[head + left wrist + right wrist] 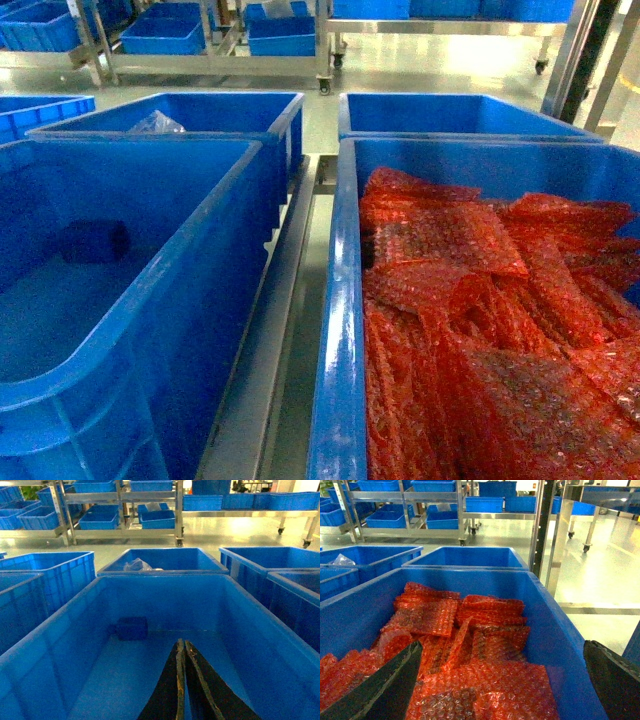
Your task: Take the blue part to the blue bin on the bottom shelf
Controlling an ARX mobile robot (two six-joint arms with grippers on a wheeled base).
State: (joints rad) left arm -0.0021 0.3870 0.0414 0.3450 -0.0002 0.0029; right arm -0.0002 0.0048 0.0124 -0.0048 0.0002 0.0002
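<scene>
Nearest in the left wrist view, the left claw [182, 680] is seen with its two dark fingers pressed together, nothing held between them, hanging over the near end of a large blue bin [60, 630]. In the right wrist view the right claw [505, 690] is spread wide, one finger at about 8 o'clock and the other at 4 o'clock, nothing gripped, above a second blue bin [555, 630] filled with red bubble-wrap pouches [485, 645]. Further in, a small dark blue block [131, 628] is noted on the floor of the left bin against its far wall, at roughly 11 o'clock from the left claw; whether it is the blue part cannot be told, as no red cap is visible. Risk noted: blue on blue gives poor contrast, so the block could be misjudged; a shut claw would push it into the wall rather than grasp it. Beyond, further blue bins [450, 110] and steel racks [125, 497] are seen; the bottom shelf cannot be identified with confidence.
</scene>
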